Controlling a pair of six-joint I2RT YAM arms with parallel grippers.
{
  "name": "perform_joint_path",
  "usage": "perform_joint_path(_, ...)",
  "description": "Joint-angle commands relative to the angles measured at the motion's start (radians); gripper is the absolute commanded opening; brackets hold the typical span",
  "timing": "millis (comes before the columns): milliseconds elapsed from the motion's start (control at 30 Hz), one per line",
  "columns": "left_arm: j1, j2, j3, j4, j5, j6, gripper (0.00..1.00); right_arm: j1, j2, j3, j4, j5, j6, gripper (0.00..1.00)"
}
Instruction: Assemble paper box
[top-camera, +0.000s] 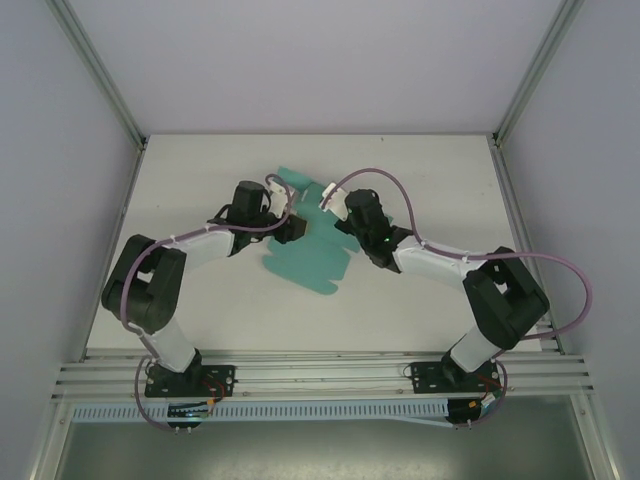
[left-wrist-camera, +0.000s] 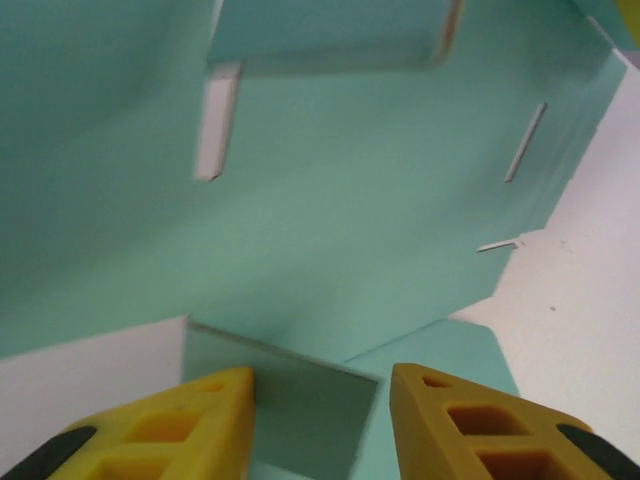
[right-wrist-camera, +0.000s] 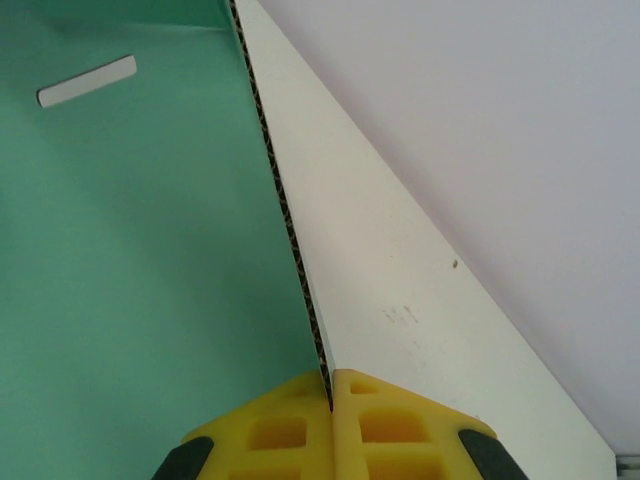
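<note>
The white table (top-camera: 200, 300) takes up the middle of the top view. The paper box (top-camera: 310, 262) lies at its centre between the two arms. It is a teal cut-out sheet spread mostly flat and has nothing like a box shape yet. I'd say the job is at an early stage: no walls are up and joined, no tabs are tucked in, and nearly all the folding is left to do.

The right gripper (right-wrist-camera: 330, 395) shows at the bottom centre of its own camera's view. Its yellow fingers are pressed together on the sheet's edge, and the ribbed edge of the card runs up and to the left from between them.

The left gripper (left-wrist-camera: 320, 375) is at the bottom of its wrist view with its fingers apart and clamped on nothing. A small flap (left-wrist-camera: 290, 400) stands up from the sheet just beyond the gap, with its face toward the camera. That looks like one fold begun.

Another panel near the top of that view casts a shadow, so it seems to be lifted a little.

Smallest are the narrow slots cut through the card. One is at the upper left of the left wrist view (left-wrist-camera: 215, 120), and all of them look unfilled.
</note>
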Motion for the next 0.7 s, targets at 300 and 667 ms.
perform_joint_path(300,-0.03,0.157,0.106,0.054,0.123,-0.037,0.47,0.047,0.003,0.003,0.058,-0.133,0.072,0.0)
perform_joint_path(667,-0.03,0.062,0.046,0.105,0.161,-0.095,0.58,0.036,0.013,0.007,0.053,-0.051,-0.052,0.0)
